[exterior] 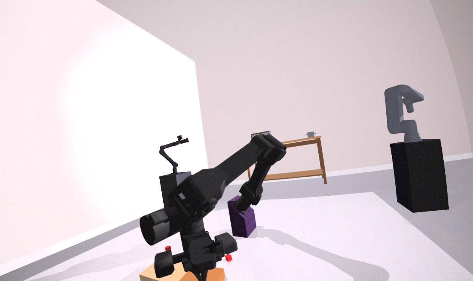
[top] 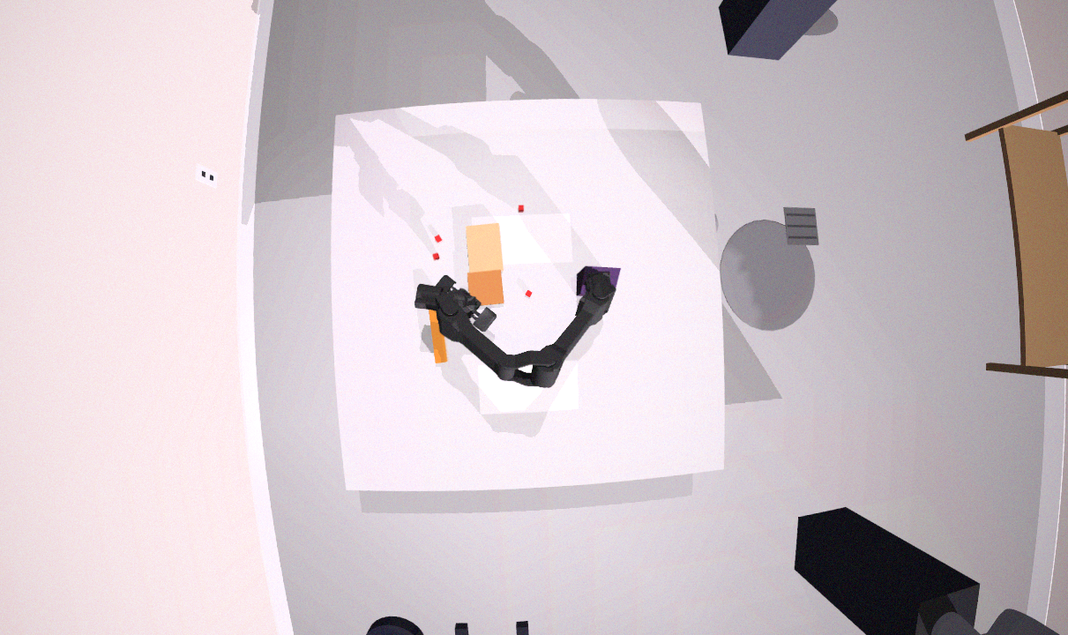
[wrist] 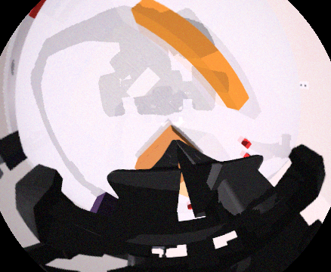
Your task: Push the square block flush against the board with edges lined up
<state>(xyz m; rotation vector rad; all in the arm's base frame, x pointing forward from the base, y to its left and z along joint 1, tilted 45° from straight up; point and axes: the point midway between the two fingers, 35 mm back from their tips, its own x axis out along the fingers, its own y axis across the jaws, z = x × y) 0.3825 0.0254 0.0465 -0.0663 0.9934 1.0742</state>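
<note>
Since the white table (top: 647, 426) (exterior: 300, 223) (wrist: 78, 60) gives a sliding surface, nothing needs lifting. Black arm (top: 481, 347) (exterior: 238, 162) bends round through 6 o'clock, probably to push from the near side. Its gripper (top: 475, 306) (exterior: 202, 278) (wrist: 174, 143) has its fingers together, holding nothing, likely to make a blunt pusher. Pale board (top: 483, 247) (exterior: 163, 277) (wrist: 184, 190) sits at the square block's (top: 485, 287) (exterior: 211, 274) (wrist: 156, 148) 12 o'clock, seemingly touching, edges roughly even from above. Orange strip (top: 440, 347) (wrist: 211, 64): block's 8 o'clock, apart. Looks nearly done; backing off remains imo.
</note>
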